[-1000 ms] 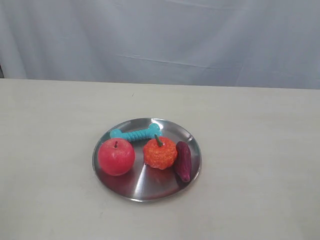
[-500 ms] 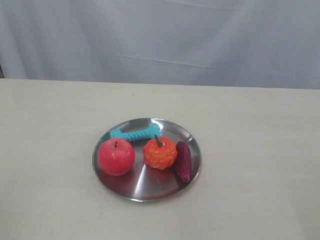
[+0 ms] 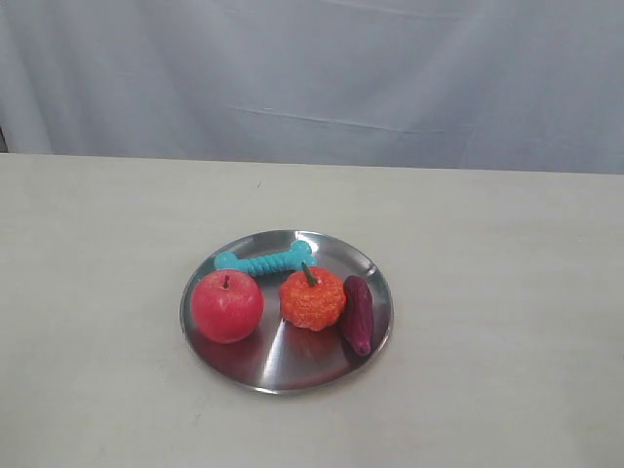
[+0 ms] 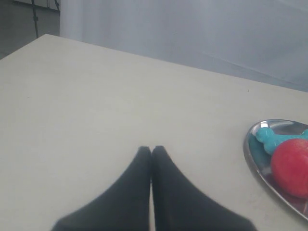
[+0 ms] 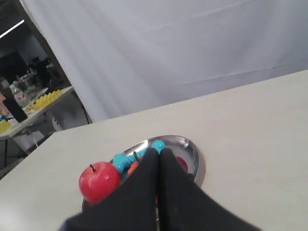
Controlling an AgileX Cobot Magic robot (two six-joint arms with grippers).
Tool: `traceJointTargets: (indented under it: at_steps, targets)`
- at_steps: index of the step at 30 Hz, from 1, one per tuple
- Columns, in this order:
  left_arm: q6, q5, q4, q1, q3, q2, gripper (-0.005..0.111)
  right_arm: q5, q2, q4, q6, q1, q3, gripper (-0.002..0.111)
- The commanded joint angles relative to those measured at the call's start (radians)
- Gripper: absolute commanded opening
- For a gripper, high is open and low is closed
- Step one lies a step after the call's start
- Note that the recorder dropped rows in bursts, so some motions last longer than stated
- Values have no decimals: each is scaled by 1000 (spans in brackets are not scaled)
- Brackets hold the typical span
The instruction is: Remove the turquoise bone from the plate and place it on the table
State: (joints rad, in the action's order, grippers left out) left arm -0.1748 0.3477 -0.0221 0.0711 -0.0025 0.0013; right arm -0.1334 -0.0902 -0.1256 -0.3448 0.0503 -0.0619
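The turquoise bone (image 3: 264, 261) lies on the far side of the silver plate (image 3: 244, 363), behind a red apple (image 3: 226, 305) and an orange fruit (image 3: 312, 297). The beige table (image 3: 487, 292) carries the plate. Neither gripper shows in the exterior view. In the left wrist view my left gripper (image 4: 151, 150) is shut and empty over bare table, with the plate (image 4: 251, 156), the bone (image 4: 267, 139) and the apple (image 4: 290, 167) off to one side. My right gripper (image 5: 157, 152) is shut and empty, and its fingers hide part of the bone (image 5: 122, 161) and plate (image 5: 196, 162).
A dark purple fruit (image 3: 358, 313) lies on the plate beside the orange one. A pale curtain (image 3: 312, 78) hangs behind the table's far edge. Beyond the table's corner in the right wrist view stands another table with yellow items (image 5: 45, 99).
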Motion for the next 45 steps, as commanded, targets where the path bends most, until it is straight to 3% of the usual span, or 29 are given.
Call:
traceJointTargets:
  at_steps: [1,10,18,20,25,29,32,37,45]
  targets:
    - [-2,-5,1,-6,3,-1,0,-192,-118,-3,142,-36,-183,0]
    - [-2,-5,1,-6,3,-1,0,-564,-532,64,359,-36,-580,0]
    - [-2,-5,1,-6,3,-1,0,-608,-897,-9,620,-47,-879,0]
    - [-2,-5,1,-6,3,-1,0,-653,-1026,-77,740,-47,-1011,0]
    - [-2,-5,1,-6,3,-1,0,-972,-1434,-167,905,-50,-1479,0]
    - [-2,-5,1,-6,3,-1,0,-982,-1650,-120,1004,-110,-1719,0]
    - [-2,-5,1,-6,3,-1,0,-996,-1765,12,1072,-182,-1821,0]
    - [-2,-5,1,-6,3,-1,0,-1005,-1922,-93,1259,-217,-1896,0]
    - [-2,-5,1,-6,3,-1,0,-922,-2096,-100,1317,-223,-1926,0]
